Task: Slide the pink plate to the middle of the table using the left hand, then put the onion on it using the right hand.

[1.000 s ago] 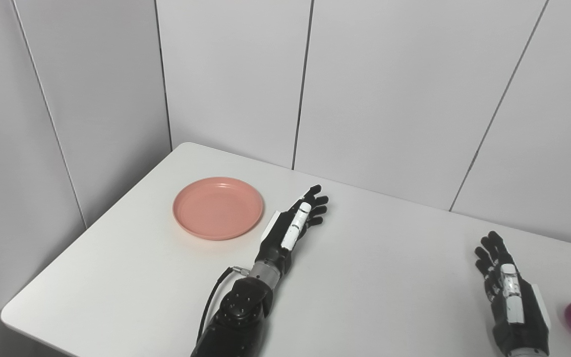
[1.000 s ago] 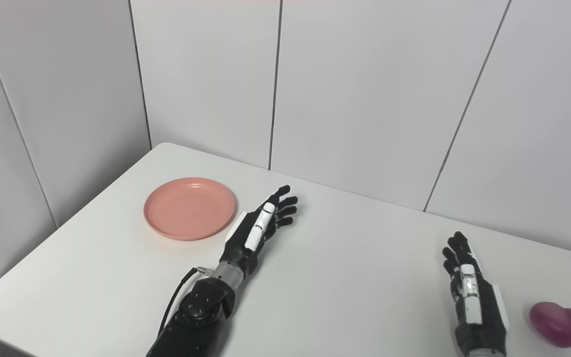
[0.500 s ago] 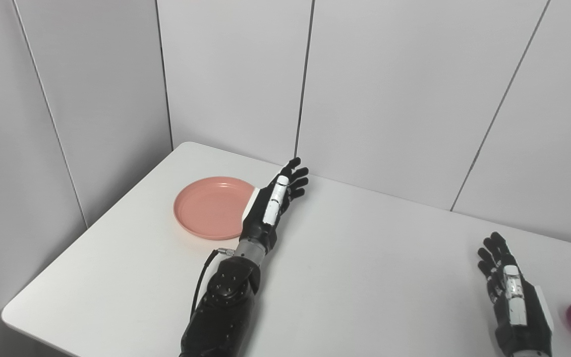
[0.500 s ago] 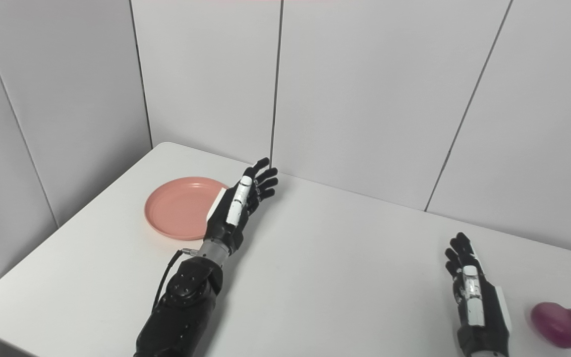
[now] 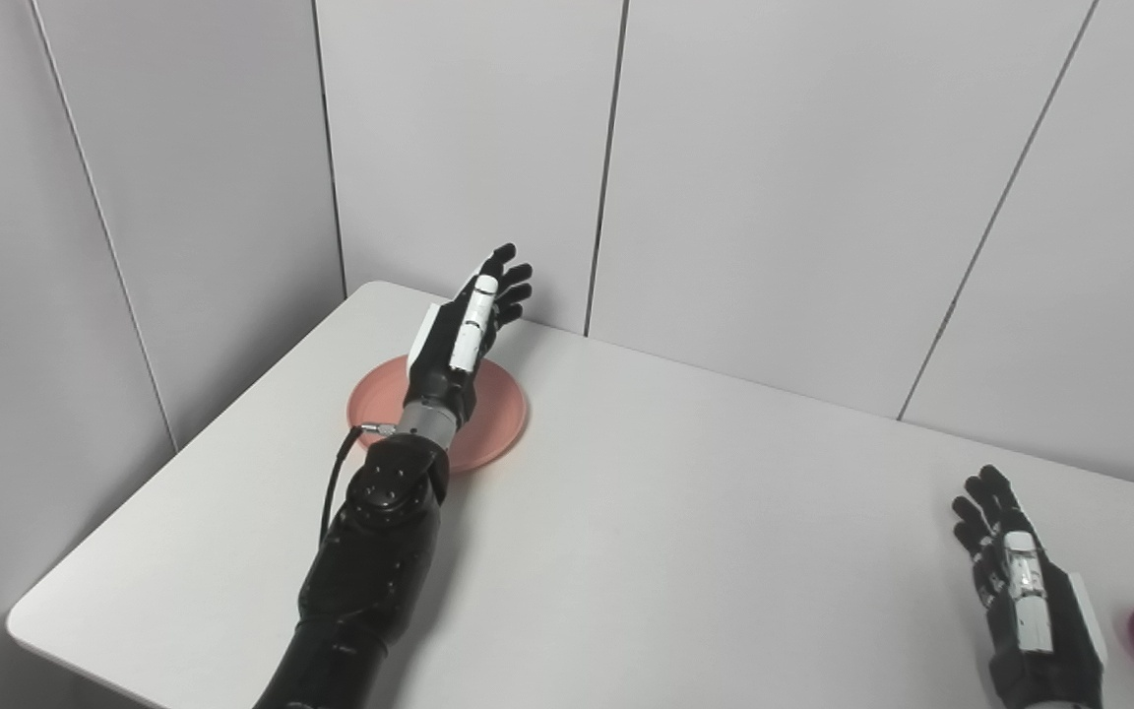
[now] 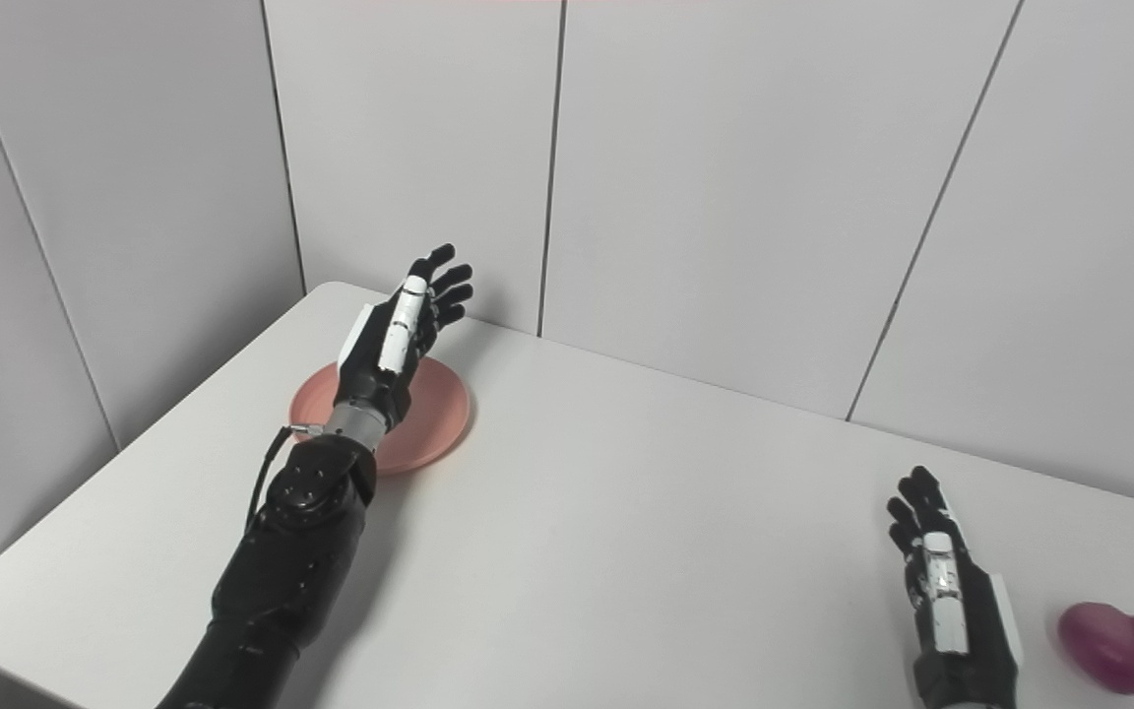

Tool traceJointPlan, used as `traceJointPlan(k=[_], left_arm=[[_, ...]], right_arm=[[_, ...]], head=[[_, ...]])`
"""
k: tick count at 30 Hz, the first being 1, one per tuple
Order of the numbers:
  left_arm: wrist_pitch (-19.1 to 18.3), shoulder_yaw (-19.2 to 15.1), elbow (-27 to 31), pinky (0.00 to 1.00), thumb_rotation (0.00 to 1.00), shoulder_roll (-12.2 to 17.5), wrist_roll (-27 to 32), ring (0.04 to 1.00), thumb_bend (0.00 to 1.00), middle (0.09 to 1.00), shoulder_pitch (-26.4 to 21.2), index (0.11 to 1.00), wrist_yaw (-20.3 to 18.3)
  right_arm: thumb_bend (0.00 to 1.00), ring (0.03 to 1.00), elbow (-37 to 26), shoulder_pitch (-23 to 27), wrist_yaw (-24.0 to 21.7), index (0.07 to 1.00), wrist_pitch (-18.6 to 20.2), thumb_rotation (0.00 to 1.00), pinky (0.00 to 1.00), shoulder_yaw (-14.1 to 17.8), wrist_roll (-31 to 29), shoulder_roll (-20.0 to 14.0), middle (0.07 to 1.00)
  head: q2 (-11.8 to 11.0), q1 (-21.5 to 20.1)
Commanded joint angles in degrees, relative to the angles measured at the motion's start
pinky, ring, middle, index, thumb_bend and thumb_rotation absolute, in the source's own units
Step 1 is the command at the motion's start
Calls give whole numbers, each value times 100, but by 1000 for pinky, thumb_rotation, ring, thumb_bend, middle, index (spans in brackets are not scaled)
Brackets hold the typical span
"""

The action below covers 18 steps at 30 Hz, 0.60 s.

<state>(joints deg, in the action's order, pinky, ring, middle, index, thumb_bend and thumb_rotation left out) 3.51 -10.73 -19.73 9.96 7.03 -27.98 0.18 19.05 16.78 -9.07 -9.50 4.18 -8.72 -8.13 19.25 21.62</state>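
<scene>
Above pink plate [image 6: 434,409], left hand [image 6: 392,330] spread

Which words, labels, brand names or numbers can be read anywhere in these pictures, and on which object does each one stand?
There are none to read. The pink plate, the onion, the table and the wall panels are plain. The left hand and right hand carry white patches with no lettering.
</scene>
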Motion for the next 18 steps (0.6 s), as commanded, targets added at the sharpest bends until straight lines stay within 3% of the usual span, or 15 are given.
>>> traceJointPlan(k=[1, 6, 11, 18], left_arm=[[15, -51, 92, 865, 1000, 165, -51, 855, 562, 863, -402, 884, 86], [79, -105, -96, 899, 1000, 459, -111, 871, 566, 873, -501, 885, 155], [182, -158, -453, 860, 1000, 758, -143, 855, 554, 872, -624, 883, 181], [148, -368, -799, 871, 1000, 998, -19, 867, 517, 861, -741, 865, 160]], right_arm=[[327, 946, 30, -141, 11, 957, 44, 927, 970, 26, -39, 19, 946], [334, 948, 29, -139, 4, 959, 49, 927, 974, 31, -49, 28, 947], [331, 946, 57, -123, 1, 956, 64, 919, 975, 31, -46, 26, 945], [332, 945, 27, -128, 20, 954, 87, 896, 971, 37, -35, 31, 944]], head=[[6, 7], [-10, 11], [-26, 8], [-37, 17]])
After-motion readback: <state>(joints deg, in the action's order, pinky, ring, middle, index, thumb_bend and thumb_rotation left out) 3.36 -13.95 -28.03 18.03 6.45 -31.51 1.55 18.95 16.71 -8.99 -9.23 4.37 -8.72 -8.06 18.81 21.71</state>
